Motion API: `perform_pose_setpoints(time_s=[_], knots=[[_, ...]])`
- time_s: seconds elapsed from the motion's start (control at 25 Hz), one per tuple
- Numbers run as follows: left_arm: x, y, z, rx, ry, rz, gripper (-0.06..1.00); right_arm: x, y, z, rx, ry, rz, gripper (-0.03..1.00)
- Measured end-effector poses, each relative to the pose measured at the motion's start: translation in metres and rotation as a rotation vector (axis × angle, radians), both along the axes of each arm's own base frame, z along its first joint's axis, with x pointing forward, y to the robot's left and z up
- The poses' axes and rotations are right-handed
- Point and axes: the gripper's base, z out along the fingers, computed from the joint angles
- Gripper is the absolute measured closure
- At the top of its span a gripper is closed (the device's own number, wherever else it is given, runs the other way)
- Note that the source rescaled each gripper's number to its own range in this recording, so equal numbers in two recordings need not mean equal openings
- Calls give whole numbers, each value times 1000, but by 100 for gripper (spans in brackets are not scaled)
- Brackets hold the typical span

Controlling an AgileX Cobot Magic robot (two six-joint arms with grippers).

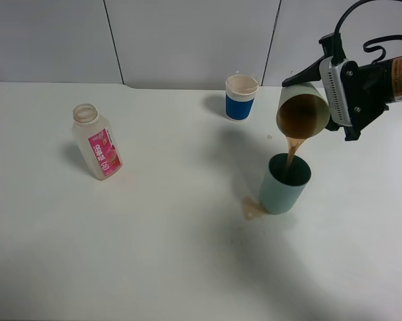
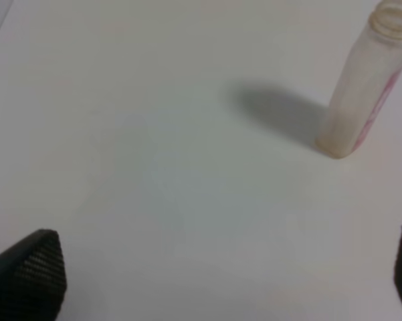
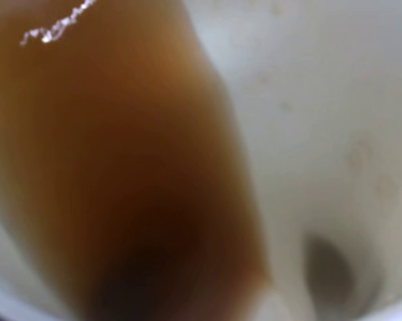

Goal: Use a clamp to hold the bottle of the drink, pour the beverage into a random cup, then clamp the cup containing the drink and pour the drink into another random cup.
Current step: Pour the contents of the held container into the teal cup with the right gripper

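Pouring right now: the right gripper (image 1: 324, 90) is clamped on the pale yellow-green cup (image 1: 304, 107), tipped nearly sideways w/ its mouth facing the near-left, brown drink (image 1: 302, 115) pooled against the lower wall and a thin stream (image 1: 292, 155) falling into the dark teal cup (image 1: 285, 184) standing upright just below. Right wrist view is filled w/ the tilted cup's inside (image 3: 321, 134), brown liquid (image 3: 120, 167) across one side, pale wall on the other. Small brown puddle (image 1: 251, 209) sits on the table (image 1: 154, 254) touching the teal cup's base on its left. Blue cup w/ white rim (image 1: 241, 97) stands far, center, well apart; contents can't be told. Bottle (image 1: 97, 141) w/ pink label stands uncapped at left, looks empty. Left gripper (image 2: 221, 281) hangs over bare table w/ fingers (image 2: 30, 274) spread wide, gripping nothing; bottle (image 2: 364, 87) near it but apart. Wide open table near side and between bottle and cups; far edge meets the wall just behind the blue cup.
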Motion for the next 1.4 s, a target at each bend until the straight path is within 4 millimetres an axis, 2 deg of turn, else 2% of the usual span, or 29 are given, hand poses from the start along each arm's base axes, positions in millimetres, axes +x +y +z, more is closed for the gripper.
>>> perform_pose_setpoints(time_s=[0.76, 1.4], knots=[[0, 0, 0, 0, 0, 0, -6, 1, -1, -1, -84, -108, 66, 97], [0, 0, 0, 0, 0, 0, -6, 1, 8, -1, -194, -248, 187, 97]])
